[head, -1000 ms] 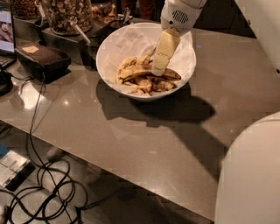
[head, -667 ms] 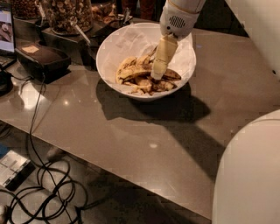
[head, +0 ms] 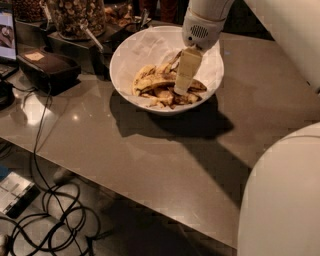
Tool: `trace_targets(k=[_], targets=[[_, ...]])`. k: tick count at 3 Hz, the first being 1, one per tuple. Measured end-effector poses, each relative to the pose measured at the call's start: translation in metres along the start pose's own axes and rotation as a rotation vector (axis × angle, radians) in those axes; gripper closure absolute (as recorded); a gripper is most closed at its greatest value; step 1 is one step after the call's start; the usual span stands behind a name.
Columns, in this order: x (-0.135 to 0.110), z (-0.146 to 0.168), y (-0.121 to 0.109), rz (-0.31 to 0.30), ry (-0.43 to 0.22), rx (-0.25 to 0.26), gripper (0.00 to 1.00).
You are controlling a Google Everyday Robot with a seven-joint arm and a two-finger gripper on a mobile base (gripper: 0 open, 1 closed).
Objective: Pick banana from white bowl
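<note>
The white bowl [head: 129, 52] stands on the grey table, lined with crumpled white paper. Inside lies the banana [head: 151, 82], curved, yellow with brown spots, among shorter brown-yellow banana pieces. My gripper [head: 181, 89] reaches down from above into the bowl, its cream-coloured tip among the fruit at the banana's right end. Whether it touches or holds the banana does not show.
Glass jars of snacks [head: 75, 15] stand behind the bowl at the back left. A black box [head: 47, 67] sits to the left on the table [head: 150, 160]. Cables [head: 50, 220] lie on the floor under the front edge. The robot's white body [head: 280, 200] fills the lower right.
The view has not shifted, and the bowl sits at the same place in the picture. The gripper has moved a little lower among the bananas and turned slightly.
</note>
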State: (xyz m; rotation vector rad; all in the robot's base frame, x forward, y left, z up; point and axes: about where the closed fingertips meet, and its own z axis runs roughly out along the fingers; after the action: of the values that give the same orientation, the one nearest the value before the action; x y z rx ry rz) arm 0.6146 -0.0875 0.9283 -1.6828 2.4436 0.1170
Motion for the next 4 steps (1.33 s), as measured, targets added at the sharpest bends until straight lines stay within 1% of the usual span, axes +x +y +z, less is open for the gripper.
trace_targets(k=[1,2,3,4], targets=[[-0.001,0.001,-0.004,-0.007,0.020,0.016,0.25],[-0.007,0.004,-0.006,-0.037,0.036,0.020,0.25],[-0.016,0.006,-0.008,-0.078,0.030,0.024,0.26],[-0.022,0.007,-0.011,-0.104,0.026,0.022,0.38]])
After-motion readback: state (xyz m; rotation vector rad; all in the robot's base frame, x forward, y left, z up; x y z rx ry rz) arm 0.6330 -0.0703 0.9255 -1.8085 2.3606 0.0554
